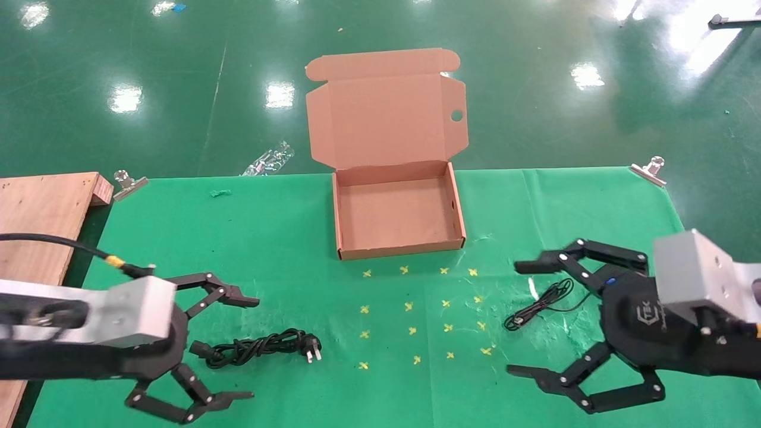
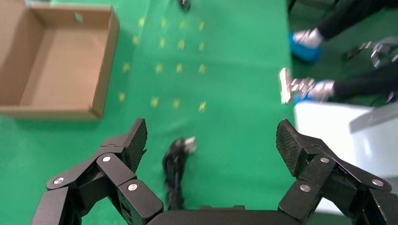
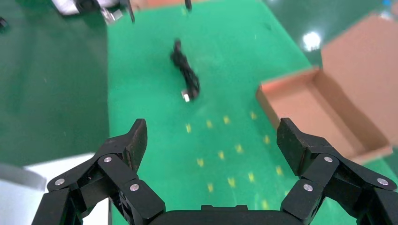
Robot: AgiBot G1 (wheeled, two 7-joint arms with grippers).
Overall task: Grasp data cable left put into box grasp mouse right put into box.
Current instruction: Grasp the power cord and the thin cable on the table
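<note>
The brown box stands open at the table's far middle, lid up, with nothing inside; it also shows in the left wrist view and the right wrist view. The bundled data cable lies on the green cloth at the front left, silver prongs pointing to the front. My left gripper is open above it, fingers either side; the left wrist view shows the cable near one finger. My right gripper is open at the front right. The mouse is mostly hidden behind it; its thin wire lies between the fingers.
Yellow cross marks dot the cloth in front of the box. A wooden board lies at the left edge. Metal clips hold the cloth's far corners. People's feet stand at the table's front side.
</note>
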